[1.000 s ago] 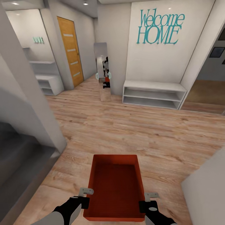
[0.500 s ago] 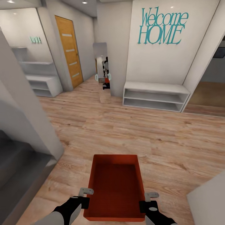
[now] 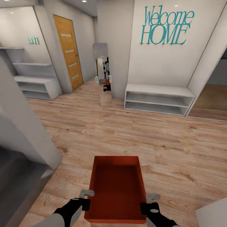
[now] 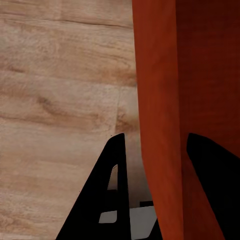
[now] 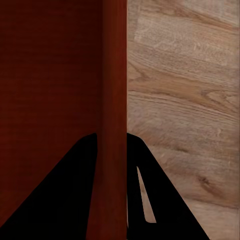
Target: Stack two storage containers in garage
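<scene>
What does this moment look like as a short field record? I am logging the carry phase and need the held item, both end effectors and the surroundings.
held item: one orange-red storage container, open top, nothing visible inside
left end effector: clamped on the container's left wall, one finger on each side of it
right end effector: clamped on the right wall in the same way
floor: light wood planks
ahead: white low shelf under a "Welcome HOME" sign
left ahead: wooden door
near left: grey wall corner
</scene>
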